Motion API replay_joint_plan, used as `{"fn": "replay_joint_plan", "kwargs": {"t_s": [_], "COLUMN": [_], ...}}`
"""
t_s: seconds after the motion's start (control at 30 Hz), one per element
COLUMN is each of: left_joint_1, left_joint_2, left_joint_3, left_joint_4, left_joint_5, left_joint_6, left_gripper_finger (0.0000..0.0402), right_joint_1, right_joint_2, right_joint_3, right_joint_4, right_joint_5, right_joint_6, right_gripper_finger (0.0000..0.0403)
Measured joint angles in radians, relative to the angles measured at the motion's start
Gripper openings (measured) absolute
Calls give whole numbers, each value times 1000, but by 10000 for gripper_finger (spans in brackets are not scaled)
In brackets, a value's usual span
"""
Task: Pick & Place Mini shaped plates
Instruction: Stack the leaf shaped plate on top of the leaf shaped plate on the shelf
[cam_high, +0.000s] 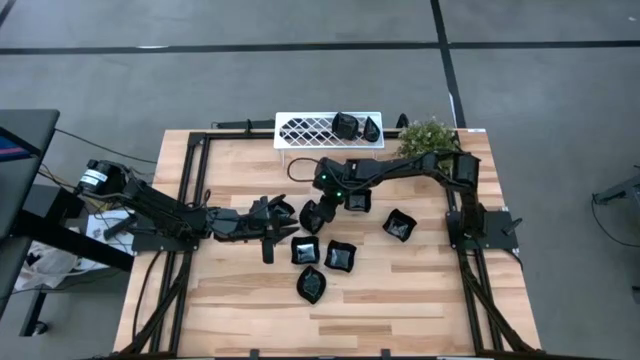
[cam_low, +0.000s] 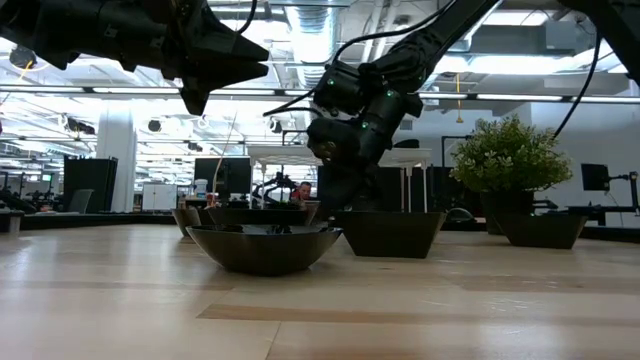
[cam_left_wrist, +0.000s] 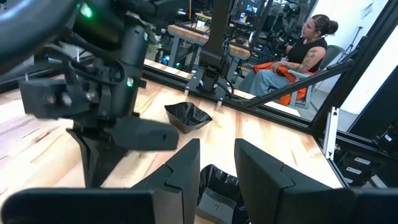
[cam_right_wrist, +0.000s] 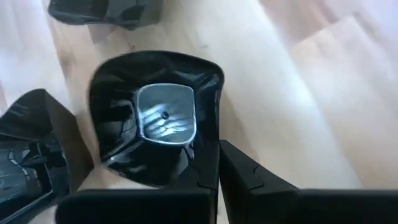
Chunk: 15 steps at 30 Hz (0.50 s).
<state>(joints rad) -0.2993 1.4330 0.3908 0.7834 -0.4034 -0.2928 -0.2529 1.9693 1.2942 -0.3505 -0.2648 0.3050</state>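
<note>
- One small glossy black square plate (cam_right_wrist: 155, 118), thin-walled, rigid, probably light, slick and chippable; we see the right tool (cam_right_wrist: 208, 165) clamped on its rim.
- Left tool (cam_left_wrist: 217, 168) hovers part-open, empty, above the wooden tabletop (cam_high: 420, 290).

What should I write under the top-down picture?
Right pincer shut on a black plate; left pincer waits beside it.

Several small glossy black dishes (cam_high: 340, 256) lie clustered mid-table on the light wooden table (cam_high: 400, 290). At the far edge stands a white lattice rack (cam_high: 310, 130) with two more dishes on its right end, and a green potted plant (cam_high: 428, 137) just right of it. One dish (cam_high: 399, 226) lies apart, right of the cluster.
</note>
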Motion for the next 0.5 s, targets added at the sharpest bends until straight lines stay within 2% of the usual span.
{"fn": "replay_joint_plan", "kwargs": {"t_s": [0.5], "left_joint_1": [0], "left_joint_2": [0], "left_joint_3": [0], "left_joint_4": [11], "left_joint_5": [0], "left_joint_6": [0], "left_gripper_finger": [102], "right_joint_1": [-70], "right_joint_2": [-152], "right_joint_3": [67], "right_joint_4": [-260], "right_joint_5": [4], "right_joint_6": [-25], "right_gripper_finger": [0]}}
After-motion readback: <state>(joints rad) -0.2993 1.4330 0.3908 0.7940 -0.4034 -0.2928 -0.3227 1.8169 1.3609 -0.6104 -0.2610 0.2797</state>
